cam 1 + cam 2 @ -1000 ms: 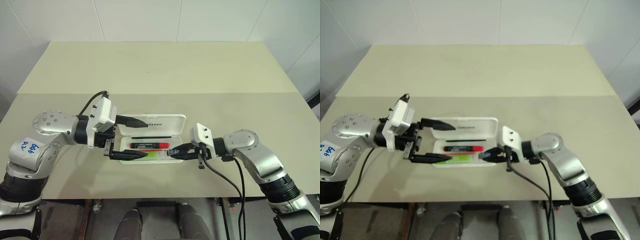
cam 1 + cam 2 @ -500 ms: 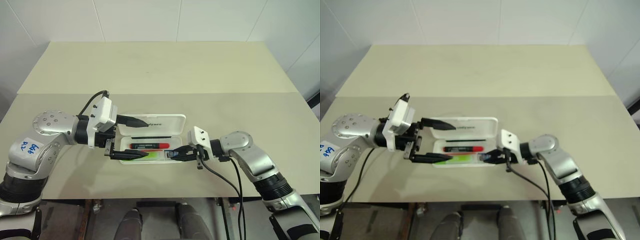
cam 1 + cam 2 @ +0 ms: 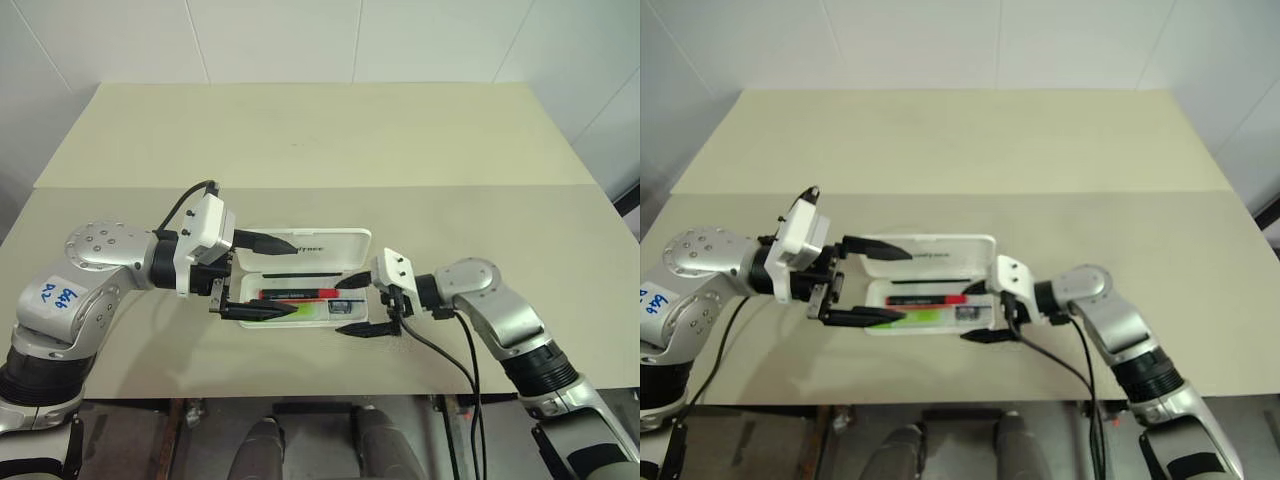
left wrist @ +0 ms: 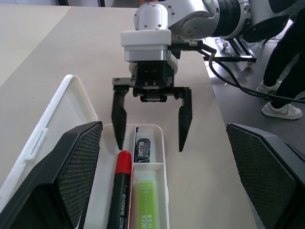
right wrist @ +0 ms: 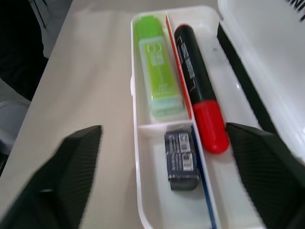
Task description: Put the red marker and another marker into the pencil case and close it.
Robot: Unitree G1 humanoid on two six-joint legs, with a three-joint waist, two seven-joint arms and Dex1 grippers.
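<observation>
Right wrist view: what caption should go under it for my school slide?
Red marker, green highlighter and a small dark eraser lie inside the open pencil case.

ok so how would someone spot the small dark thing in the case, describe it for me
On the beige table lies an open flat white plastic pencil case. In its small end compartment, just past the stubby light-green highlighter and beside the red end of the black-barrelled marker, sits a small dark grey block with a pale label. It is the only short, squarish, dark item there.

Open case (image 3: 300, 262) on the table (image 3: 320, 150) holds both markers; left pincer (image 3: 262, 275) and right pincer (image 3: 358, 305), both spread, flank it.
</observation>
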